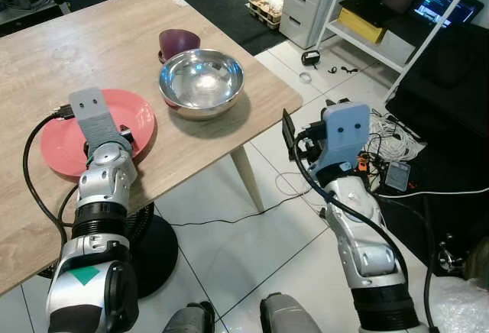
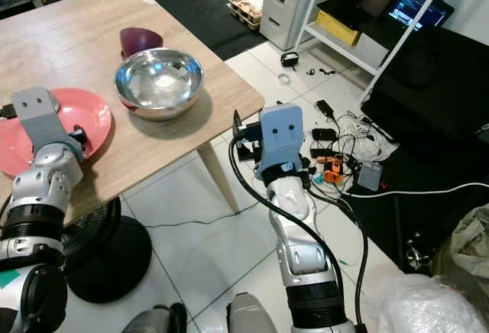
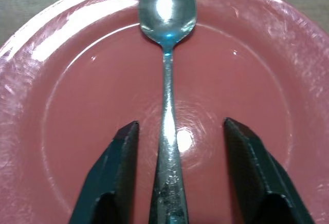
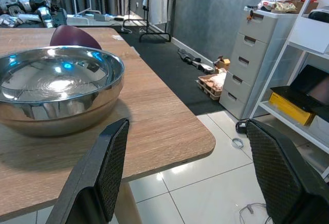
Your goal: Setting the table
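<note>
Over the pink plate near the surface's front edge, the left hand hung open astride the spoon, presumably just laid there, while the right hand waited open off the corner.

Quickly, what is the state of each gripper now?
Left gripper: jaws open, either side of the spoon on the pink plate.
Right gripper: jaws open, holding nothing, beside the table.

Spoon on pink plate
</note>
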Controlling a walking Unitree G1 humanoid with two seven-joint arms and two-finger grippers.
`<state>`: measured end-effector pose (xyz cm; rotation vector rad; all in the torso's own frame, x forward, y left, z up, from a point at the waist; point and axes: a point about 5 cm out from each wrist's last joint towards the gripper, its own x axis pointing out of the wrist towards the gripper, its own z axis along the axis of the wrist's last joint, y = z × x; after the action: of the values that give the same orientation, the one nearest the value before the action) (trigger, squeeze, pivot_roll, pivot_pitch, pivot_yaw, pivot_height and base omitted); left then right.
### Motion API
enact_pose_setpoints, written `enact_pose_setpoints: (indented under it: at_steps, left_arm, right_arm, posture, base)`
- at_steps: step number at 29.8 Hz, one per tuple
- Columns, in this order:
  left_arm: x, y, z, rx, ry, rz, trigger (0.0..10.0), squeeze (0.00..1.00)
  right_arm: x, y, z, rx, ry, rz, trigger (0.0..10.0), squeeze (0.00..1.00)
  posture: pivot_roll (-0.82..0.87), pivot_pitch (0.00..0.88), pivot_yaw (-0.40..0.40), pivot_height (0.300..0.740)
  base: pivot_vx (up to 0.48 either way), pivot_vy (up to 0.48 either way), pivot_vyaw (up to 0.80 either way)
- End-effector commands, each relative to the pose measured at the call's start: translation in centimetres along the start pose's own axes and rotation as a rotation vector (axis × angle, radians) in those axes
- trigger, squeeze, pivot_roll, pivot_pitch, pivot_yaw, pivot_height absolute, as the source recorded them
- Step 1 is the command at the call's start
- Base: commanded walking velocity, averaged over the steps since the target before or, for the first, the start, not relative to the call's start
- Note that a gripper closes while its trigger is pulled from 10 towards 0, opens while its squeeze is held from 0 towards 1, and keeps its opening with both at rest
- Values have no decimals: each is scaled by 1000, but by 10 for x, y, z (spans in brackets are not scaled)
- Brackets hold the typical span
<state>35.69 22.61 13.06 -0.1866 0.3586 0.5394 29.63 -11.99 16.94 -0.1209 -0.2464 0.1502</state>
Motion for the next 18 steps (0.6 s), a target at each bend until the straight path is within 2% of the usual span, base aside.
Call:
enact_pose_setpoints:
  at_steps: [1,3,4,16,18]
  left_arm:
    - [2,8,-19,-24,102,8,1765,0]
    - [3,9,-20,-32,112,10,1765,0]
    - [3,11,-20,-34,113,14,0,0]
    - [0,19,-22,-50,112,33,0,0]
    - [-9,6,-32,-40,124,-26,0,0]
  right_arm:
    - [-3,-1,-3,2,18,-1,10000,0]
    - [-3,-1,-3,2,18,-1,10000,0]
    - [-3,-2,-3,2,19,-2,10000,0]
    - [-4,-1,-4,5,25,-3,10000,0]
    - [-3,-1,-4,8,27,-4,10000,0]
  posture:
    - [-152,72,67,740]
    - [-152,72,67,740]
    - [-148,78,67,740]
    - [-139,91,62,740]
    - [-141,90,60,740]
  base:
    - [0,0,0]
    - [0,0,0]
    - [0,0,0]
    - [0,0,0]
    - [0,0,0]
